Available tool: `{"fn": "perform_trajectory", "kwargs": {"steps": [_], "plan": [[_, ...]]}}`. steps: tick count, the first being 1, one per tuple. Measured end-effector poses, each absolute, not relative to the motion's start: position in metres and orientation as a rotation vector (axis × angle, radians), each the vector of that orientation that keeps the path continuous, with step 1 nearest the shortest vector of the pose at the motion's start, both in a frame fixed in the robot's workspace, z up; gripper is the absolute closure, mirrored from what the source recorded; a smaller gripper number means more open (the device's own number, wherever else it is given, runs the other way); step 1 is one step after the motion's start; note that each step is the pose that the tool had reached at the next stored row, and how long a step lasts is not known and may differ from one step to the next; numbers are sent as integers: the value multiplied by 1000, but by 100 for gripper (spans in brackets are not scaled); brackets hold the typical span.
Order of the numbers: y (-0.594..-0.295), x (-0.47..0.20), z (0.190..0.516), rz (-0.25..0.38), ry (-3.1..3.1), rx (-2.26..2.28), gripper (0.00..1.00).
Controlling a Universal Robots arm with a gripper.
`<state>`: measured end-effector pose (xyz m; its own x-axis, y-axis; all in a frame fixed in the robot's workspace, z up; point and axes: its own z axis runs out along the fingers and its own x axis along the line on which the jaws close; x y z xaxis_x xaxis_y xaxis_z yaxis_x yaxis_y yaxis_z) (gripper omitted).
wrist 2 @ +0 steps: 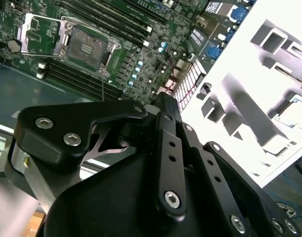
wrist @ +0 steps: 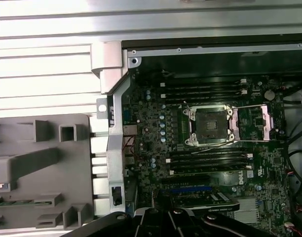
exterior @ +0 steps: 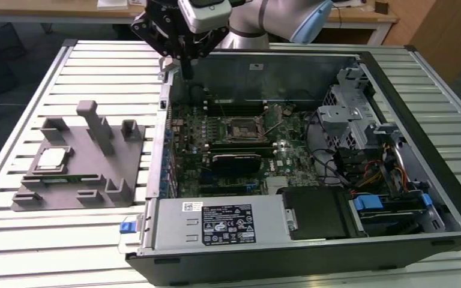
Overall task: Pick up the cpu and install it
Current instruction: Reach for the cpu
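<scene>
On a grey plastic tray (exterior: 72, 198) the flat, square, silver-topped cpu (exterior: 52, 158) is seen; the black end effector (exterior: 187, 67) is closed.

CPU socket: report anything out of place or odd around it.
Nothing damaged or askew. The socket is empty, its load plate swung open beside it; the cpu lies flat in the grey tray.

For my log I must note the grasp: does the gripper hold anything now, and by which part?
Nothing appears held. The cpu lies in the grey tray, away from the gripper above the computer case.
</scene>
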<state>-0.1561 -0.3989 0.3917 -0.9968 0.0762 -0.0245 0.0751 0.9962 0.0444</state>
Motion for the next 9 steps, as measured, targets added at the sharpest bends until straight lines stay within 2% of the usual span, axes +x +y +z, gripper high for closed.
{"fn": "perform_trajectory", "kwargs": {"steps": [9], "plan": [[-399,-162,391,68,3112,118,89]]}}
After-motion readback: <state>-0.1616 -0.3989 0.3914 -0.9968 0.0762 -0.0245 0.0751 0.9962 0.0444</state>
